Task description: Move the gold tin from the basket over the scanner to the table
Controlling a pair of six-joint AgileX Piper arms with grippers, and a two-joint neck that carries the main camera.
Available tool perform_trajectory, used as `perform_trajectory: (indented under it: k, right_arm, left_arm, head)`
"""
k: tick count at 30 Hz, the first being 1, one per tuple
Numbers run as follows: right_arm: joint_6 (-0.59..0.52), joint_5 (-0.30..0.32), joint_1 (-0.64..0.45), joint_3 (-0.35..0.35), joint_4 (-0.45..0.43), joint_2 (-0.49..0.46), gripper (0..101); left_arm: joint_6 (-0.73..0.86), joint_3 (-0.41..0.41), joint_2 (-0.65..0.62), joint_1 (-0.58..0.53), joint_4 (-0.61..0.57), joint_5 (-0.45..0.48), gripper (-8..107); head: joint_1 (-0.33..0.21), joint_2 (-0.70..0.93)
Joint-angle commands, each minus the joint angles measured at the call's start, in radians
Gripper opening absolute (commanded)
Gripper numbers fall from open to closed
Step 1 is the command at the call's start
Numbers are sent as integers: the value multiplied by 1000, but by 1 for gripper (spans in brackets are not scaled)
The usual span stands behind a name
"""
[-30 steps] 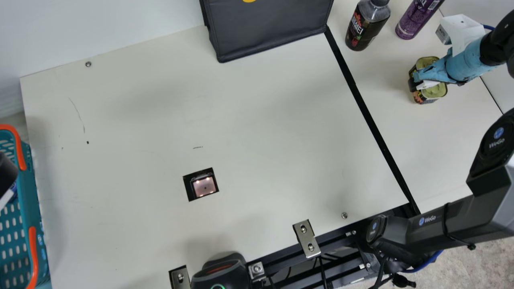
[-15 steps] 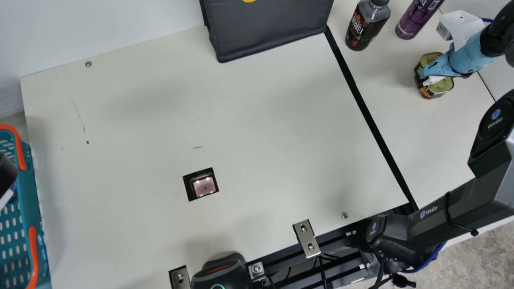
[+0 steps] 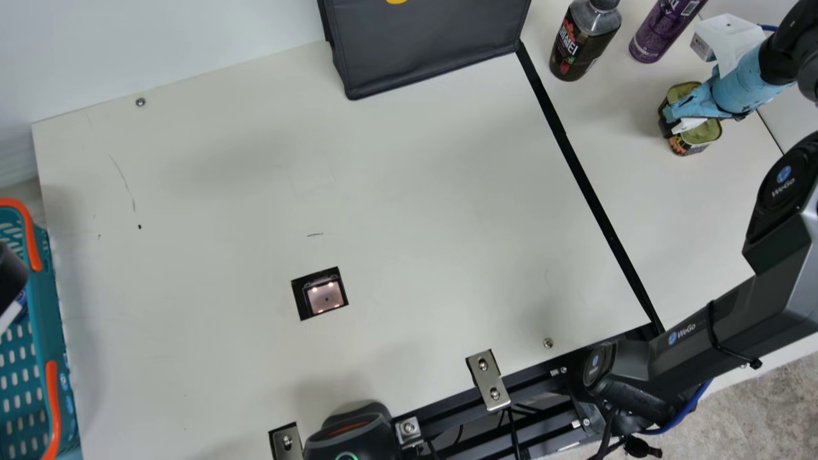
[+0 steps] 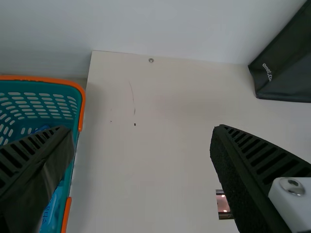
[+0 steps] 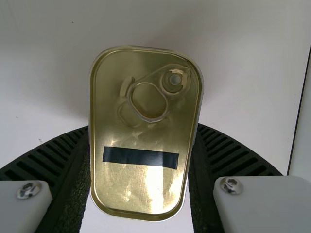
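In the main view, my right gripper (image 3: 685, 119) is at the upper right, shut on the gold tin (image 3: 704, 132) over the strip of table beyond the black line; whether the tin touches the surface I cannot tell. The right wrist view has the tin's ring-pull lid (image 5: 141, 187) facing the camera, with the right gripper (image 5: 144, 130) pressed on both its long sides. My left gripper (image 4: 142, 130) stands open and empty in its wrist view, one finger over the teal basket (image 4: 41, 83). The scanner window (image 3: 326, 297) is set in the table (image 3: 434, 211), well away from the tin.
A dark bag (image 3: 428, 48) stands at the table's back edge. Close to the tin are a dark bottle (image 3: 585, 41) and a purple can (image 3: 661, 29). A black device (image 3: 351, 437) and metal brackets (image 3: 488, 380) line the near edge.
The right gripper has carried the tin a short way up and to the right in the main view, mostly in the first half second. The left arm has kept still.
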Motion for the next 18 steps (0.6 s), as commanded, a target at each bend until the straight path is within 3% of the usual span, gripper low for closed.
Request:
perform_trajectory:
  k: [1,10,18]
  right_arm:
    - [12,-18,2,4,-16,2,63]
    - [57,-55,25,38,-76,-41,94]
    - [107,-85,84,99,-126,-183,95]
  left_arm:
    - [0,0,0,0,0,0,90]
    - [0,0,0,0,0,0,90]
    - [0,0,0,0,0,0,90]
  head:
    - [-30,-2]
    - [-30,-2]
    - [-30,-2]
